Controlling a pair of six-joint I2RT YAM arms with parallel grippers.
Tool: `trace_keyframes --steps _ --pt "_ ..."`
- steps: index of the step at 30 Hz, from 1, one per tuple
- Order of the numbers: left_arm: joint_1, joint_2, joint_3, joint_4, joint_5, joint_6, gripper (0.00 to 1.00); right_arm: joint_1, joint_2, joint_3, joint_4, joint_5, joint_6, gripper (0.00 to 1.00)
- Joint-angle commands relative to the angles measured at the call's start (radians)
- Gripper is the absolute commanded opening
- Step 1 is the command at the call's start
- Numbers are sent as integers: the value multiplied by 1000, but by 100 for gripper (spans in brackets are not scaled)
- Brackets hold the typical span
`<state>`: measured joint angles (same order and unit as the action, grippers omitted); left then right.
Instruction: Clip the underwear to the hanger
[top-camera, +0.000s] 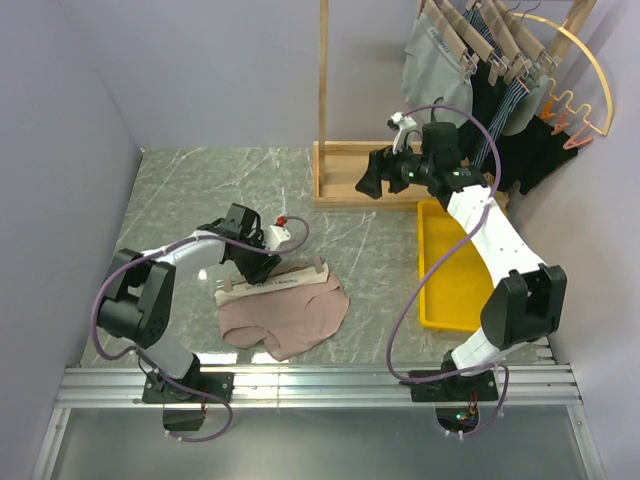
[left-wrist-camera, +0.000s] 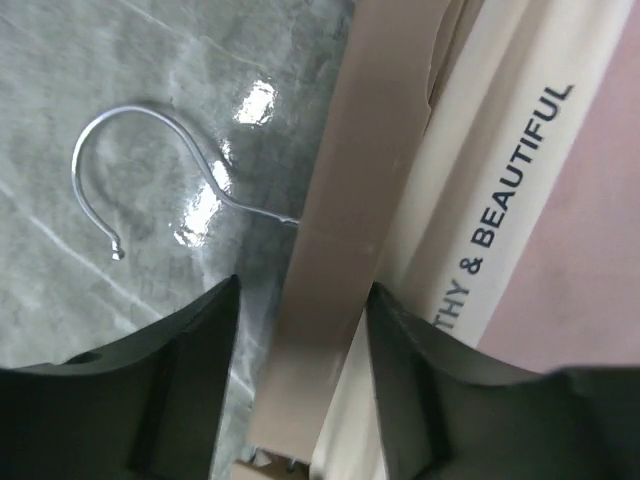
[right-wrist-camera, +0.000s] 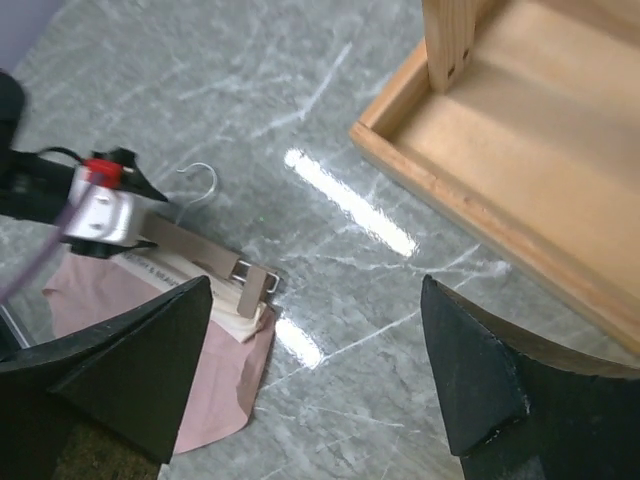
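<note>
1. One pair of underwear lies flat on the grey marble table, near the front edge and just ahead of the left arm's base. Its cream waistband, printed with dark lettering, is on the far side.
2. One hanger lies along that waistband with a wooden clip at each end, two in all. Its metal hook rests on bare table beyond the bar.
3. The left arm folds down over the middle of the bar. The left gripper straddles the bar with its fingers parted. One finger is against the waistband-side edge and the other stands off, so nothing is clamped.
4. One yellow tray sits to the right, well apart from the underwear. The right arm's cable loops across it.
5. The right arm reaches up and back past the tray. The right gripper is raised above the table and aimed left, with its jaws spread wide and nothing between them.
6. Farthest back stands one wooden rack with a base frame and an upright post. Grey, dark and striped garments hang at the top right, beside a gold wire arch.
</note>
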<state>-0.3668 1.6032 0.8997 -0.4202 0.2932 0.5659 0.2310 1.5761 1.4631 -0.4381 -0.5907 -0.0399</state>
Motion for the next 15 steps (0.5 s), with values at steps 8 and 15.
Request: trace_keyframes --steps 8,15 --pt "-17 2 50 12 3 66 28 -53 -88 37 -22 -112 95 100" --pt "-81 -169 71 32 -32 156 15 -59 38 236 -285 -303 9 100"
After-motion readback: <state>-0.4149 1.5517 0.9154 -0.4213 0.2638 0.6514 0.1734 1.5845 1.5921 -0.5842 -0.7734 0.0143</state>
